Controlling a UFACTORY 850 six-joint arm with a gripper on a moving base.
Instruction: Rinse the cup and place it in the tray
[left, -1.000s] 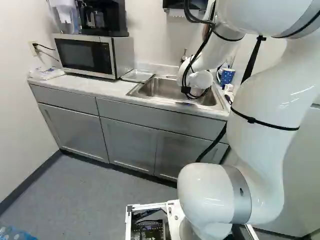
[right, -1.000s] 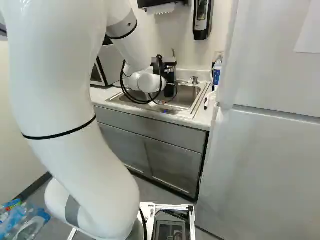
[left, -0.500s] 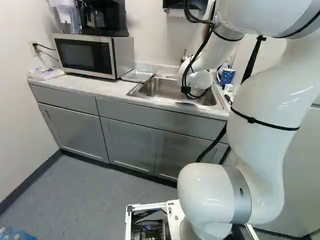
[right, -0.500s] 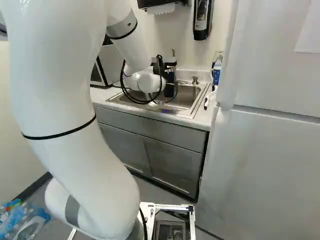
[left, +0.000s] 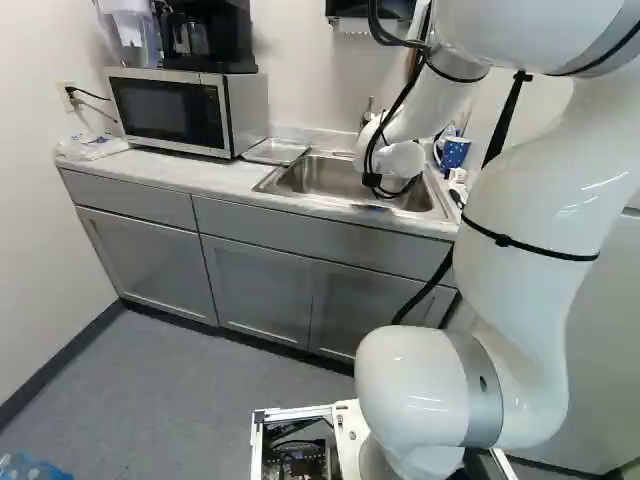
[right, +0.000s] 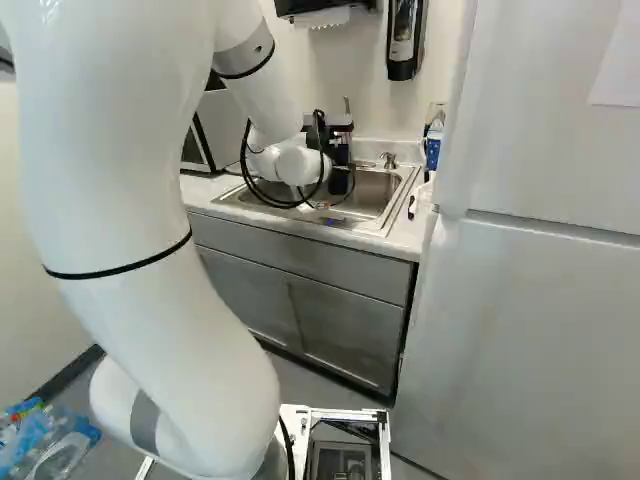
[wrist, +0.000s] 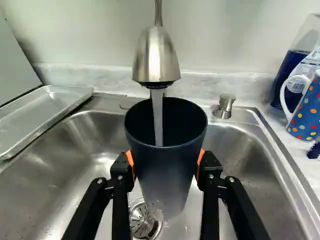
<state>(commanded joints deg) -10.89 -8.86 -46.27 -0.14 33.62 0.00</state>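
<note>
No shift in our arm (left: 520, 250) this past second: our gripper (wrist: 165, 165) clasps the dark tumbler (wrist: 167, 175) under the running faucet (wrist: 156, 50), so we're rinsing; metal tray (wrist: 42, 112) next.

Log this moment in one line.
Gripper: shut on cup | Faucet: water running into cup | Tray: beside sink, cup not placed

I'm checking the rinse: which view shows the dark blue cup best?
The wrist view: water runs into the dark blue tapered cup. The white arm hides it in the left base view; the right base view leaves it unclear.
</note>
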